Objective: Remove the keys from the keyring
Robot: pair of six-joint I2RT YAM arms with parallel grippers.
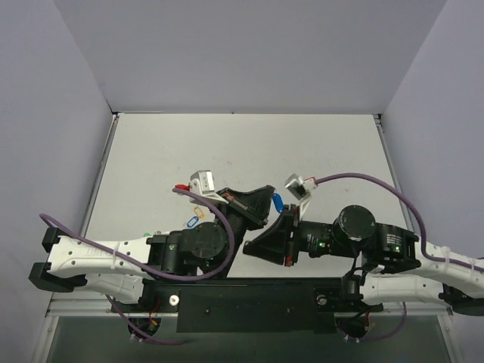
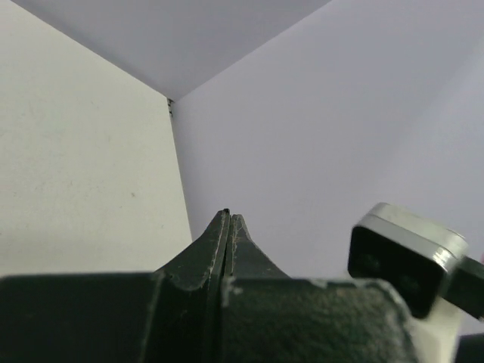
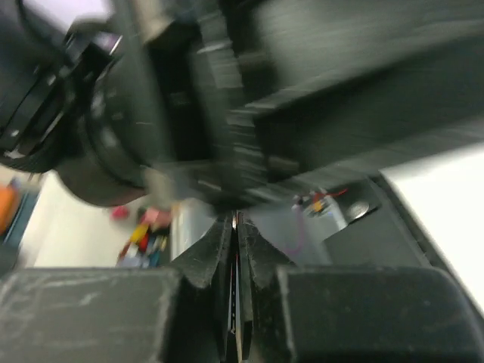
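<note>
The keyring shows as a small oval blue tag (image 1: 277,202) just off the tip of my left gripper (image 1: 267,203); touching or apart, I cannot tell. The left wrist view shows the left gripper (image 2: 228,214) shut, its fingers pressed together and aimed at the right wall, with the tag hidden below them. My right gripper (image 1: 246,251) points left toward the left arm's wrist. The blurred right wrist view has the right gripper (image 3: 235,221) shut, with only a thin pale sliver between the pads. The keys are not visible in any view.
Loose tags lie left of the left gripper: a light blue one (image 1: 191,221), a yellow one (image 1: 199,211), a red one (image 1: 180,186) and a green one (image 1: 155,233). The right wrist camera (image 2: 404,257) hangs close by. Walls enclose the table (image 1: 242,144).
</note>
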